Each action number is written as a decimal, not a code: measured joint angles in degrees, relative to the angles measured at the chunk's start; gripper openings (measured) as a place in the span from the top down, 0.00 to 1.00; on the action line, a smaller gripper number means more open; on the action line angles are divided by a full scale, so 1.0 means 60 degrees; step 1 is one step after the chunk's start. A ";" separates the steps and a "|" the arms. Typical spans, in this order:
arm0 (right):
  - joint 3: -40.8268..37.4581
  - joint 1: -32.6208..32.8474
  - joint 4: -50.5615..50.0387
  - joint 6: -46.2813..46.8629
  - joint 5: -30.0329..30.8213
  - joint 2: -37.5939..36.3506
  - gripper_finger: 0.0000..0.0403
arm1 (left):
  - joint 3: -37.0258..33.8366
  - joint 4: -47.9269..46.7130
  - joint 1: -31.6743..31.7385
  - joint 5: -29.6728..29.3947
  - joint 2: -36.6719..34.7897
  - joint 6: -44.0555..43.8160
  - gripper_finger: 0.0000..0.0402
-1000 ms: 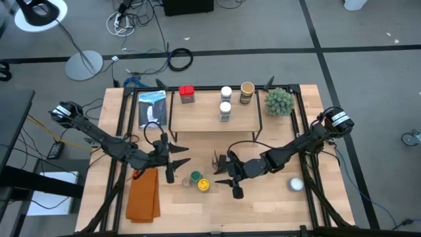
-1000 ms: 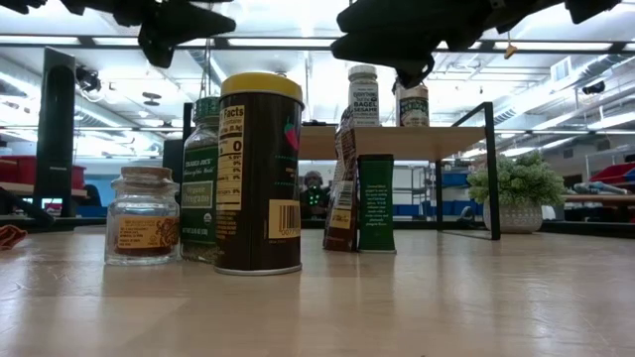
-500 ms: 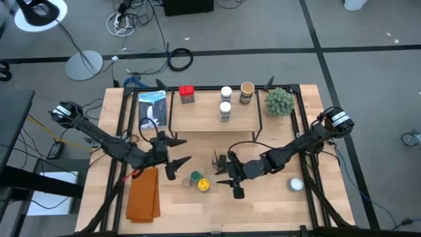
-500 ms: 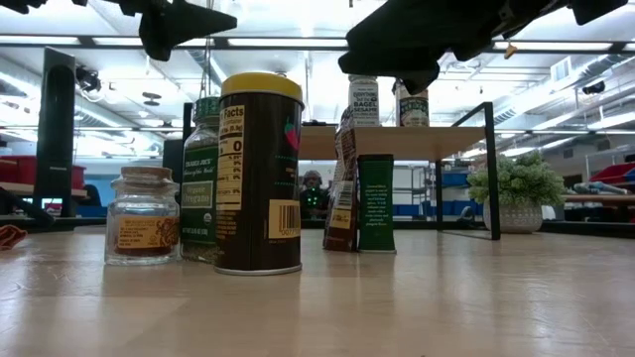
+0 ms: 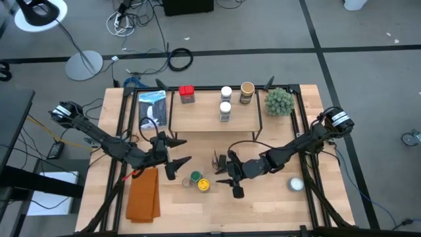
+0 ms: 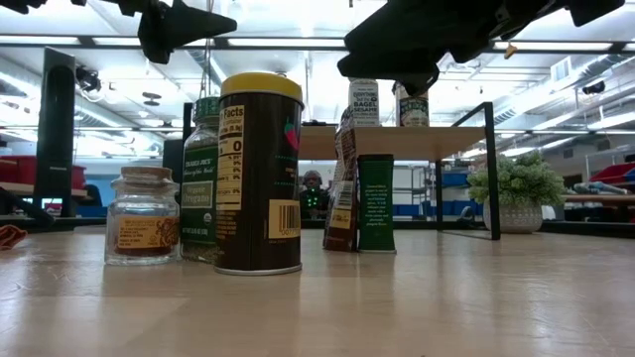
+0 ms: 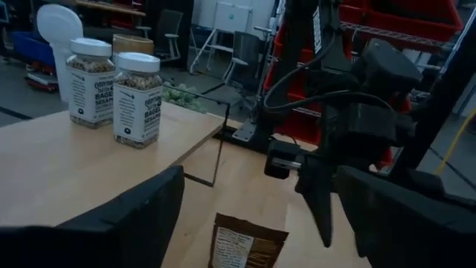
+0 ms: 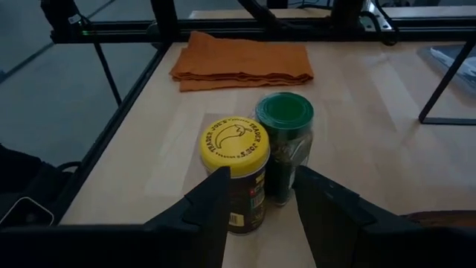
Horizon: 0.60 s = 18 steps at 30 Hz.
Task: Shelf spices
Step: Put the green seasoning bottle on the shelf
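Note:
The shelf (image 5: 197,125) stands at the table's far middle and carries a red tin (image 5: 187,94), two white-lidded jars (image 5: 225,108) and a tan-lidded jar (image 5: 247,92). Near the front stand a yellow-lidded jar (image 8: 234,149), a green-lidded jar (image 8: 285,119) and a small tan-lidded jar (image 6: 144,218), all on their bases. Right of them stand a brown packet (image 6: 344,188) and a dark green box (image 6: 376,203). My left gripper (image 5: 177,151) hangs open above the table, left of these spices, holding nothing. My right gripper (image 5: 229,178) hovers open just right of the yellow and green jars, clear of them.
An orange cloth (image 5: 143,194) lies at the near left. A blue-and-white packet (image 5: 152,105) lies left of the shelf. A green plant ball (image 5: 279,101) stands right of it. A white round object (image 5: 296,185) sits at the near right. Black frame rails run along both table sides.
My left gripper has opened wide while staying in place above the table. My right gripper and the spices have kept still.

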 joint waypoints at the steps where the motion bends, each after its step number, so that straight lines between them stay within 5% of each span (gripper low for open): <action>1: 0.0000 -0.0002 0.0000 0.0000 0.0005 0.0000 0.63 | 0.0000 0.0002 0.0002 0.0070 0.0000 -0.0146 0.12; 9: 0.0000 0.0001 -0.0191 -0.0006 0.0000 0.0000 0.63 | 0.0411 -0.0405 0.0309 0.1284 0.0000 0.0897 0.12; 18: 0.0000 0.0001 -0.0232 0.0000 0.0000 0.0000 0.63 | 0.3076 -0.6515 0.1207 0.3255 0.0168 0.1066 0.12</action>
